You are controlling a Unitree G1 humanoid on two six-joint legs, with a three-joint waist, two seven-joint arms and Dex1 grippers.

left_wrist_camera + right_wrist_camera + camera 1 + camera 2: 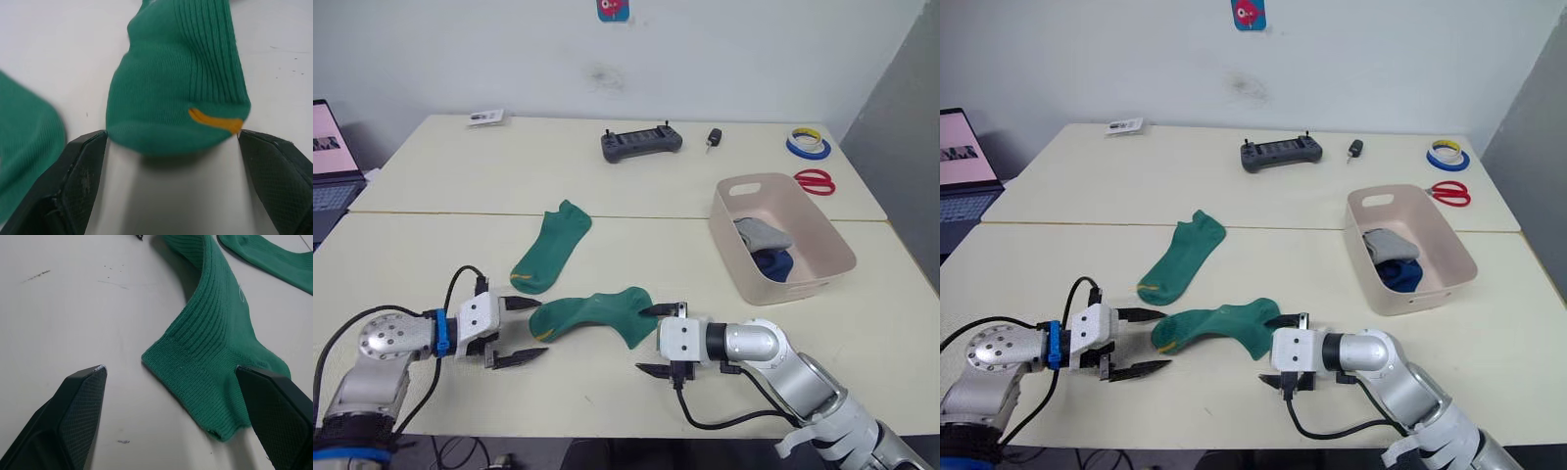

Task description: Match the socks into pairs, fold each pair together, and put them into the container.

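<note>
Lower centre of the left eye view: your left gripper (521, 332) and right gripper (656, 340) both stand spread wide and empty, one at each end of the near green sock (590, 315). The left fingers bracket its yellow-marked toe; the right fingers flank its cuff, one fingertip (266, 396) overlapping the heel edge in the right wrist view. A second green sock (551, 247) lies just beyond, apart from the first. At centre right, the container (822, 232) holds a grey sock (763, 233) resting on dark blue fabric (773, 263); you cannot count how many socks are there, since the tub wall hides their lower parts. The laptop (331, 162) is cut off at the left edge; no writing is legible.
</note>
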